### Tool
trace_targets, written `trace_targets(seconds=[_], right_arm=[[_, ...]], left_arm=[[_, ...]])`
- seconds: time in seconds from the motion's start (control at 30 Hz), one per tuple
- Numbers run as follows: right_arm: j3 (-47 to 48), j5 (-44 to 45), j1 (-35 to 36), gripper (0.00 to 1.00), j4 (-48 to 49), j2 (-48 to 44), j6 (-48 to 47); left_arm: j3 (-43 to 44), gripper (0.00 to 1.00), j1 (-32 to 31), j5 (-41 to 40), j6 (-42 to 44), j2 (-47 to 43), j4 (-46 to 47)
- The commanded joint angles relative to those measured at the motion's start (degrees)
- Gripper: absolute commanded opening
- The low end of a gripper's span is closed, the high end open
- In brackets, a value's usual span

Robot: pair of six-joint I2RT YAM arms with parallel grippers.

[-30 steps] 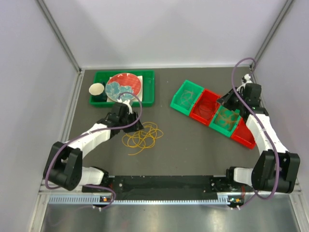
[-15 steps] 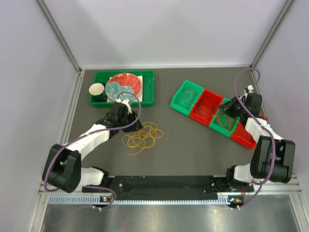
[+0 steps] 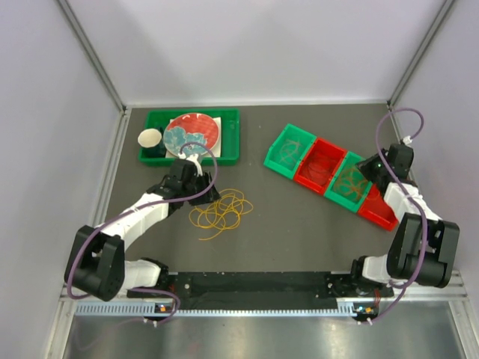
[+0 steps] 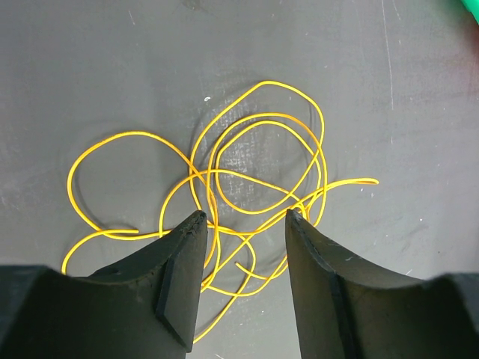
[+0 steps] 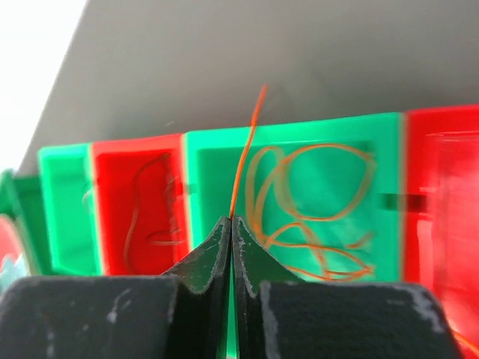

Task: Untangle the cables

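Left wrist, left tool point(image 4: 245, 215) agape over looped yellow cables point(image 4: 232, 172), right tool point(image 5: 230, 221) pinching orange cable point(image 5: 247, 149).

Thin yellow wire loops point(image 3: 221, 209): smooth, faintly glossy sheath.
Dark grey table top point(image 4: 90, 60): matt, scuffed with pale scratches.
Left gripper point(image 4: 243, 218) fingers point(image 4: 179, 277): matt black plastic.
Right gripper point(image 5: 231, 221) fingers point(image 5: 254, 263): the same, with white chips.
Green and red plastic bins point(image 5: 299, 134): smooth, glossy.
Thin orange wire point(image 5: 241, 166): smooth.
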Motion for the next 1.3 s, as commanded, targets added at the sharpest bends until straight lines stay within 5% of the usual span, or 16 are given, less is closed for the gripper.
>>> trace_targets(seconds=[0.0, 0.63, 0.87, 0.97, 1.27], right_arm=[[5.49, 9.56, -0.44, 0.00, -7.87, 0.61, 1.50], [6.99, 17.66, 8.08, 0.00, -7.80, 14.32, 3.18], [6.73, 15.20, 8.70, 0.00, -5.34, 10.83, 1.07], [6.21, 16.33, 9.75, 0.21, -6.22, 5.38, 0.01], [9.54, 14.66, 9.93, 0.50, -12.81, -0.61, -3.68]], left_arm=[[-0.46, 0.51, 0.16, 0.79, 0.25, -0.11, 1.48], [-1.78, 0.53, 0.25, 2.38, 0.25, -1.51, 1.66], [-2.31, 0.54, 0.25, 2.91, 0.33, -2.83, 1.66], [-2.66, 0.54, 0.25, 3.17, 0.25, -3.01, 2.18], [-2.57, 0.53, 0.25, 6.68, -0.02, -0.11, 4.64]])
